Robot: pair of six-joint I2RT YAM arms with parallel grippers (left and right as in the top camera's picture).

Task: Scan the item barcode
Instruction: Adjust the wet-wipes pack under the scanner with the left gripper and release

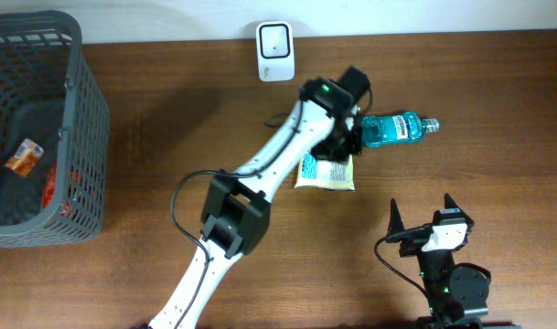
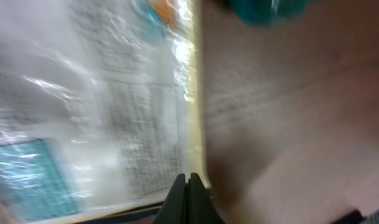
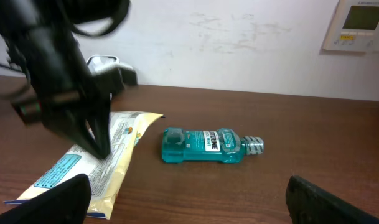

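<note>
A cream pouch (image 1: 326, 172) with a blue label and fine print lies flat on the wooden table, right of centre. My left gripper (image 1: 344, 143) hangs over the pouch's far edge, shut, with its fingertips (image 2: 190, 183) pressed together at the pouch's (image 2: 114, 112) cream border and nothing visibly between them. In the right wrist view the black left gripper (image 3: 101, 149) points down onto the pouch (image 3: 102, 171). My right gripper (image 1: 423, 208) rests near the table's front edge, open and holding nothing, with both fingers wide apart (image 3: 189, 208).
A teal mouthwash bottle (image 1: 397, 128) lies on its side just right of the left gripper, also the bottle (image 3: 208, 145). A white scanner-like device (image 1: 274, 39) stands at the back edge. A grey basket (image 1: 81, 110) with packets sits at the far left.
</note>
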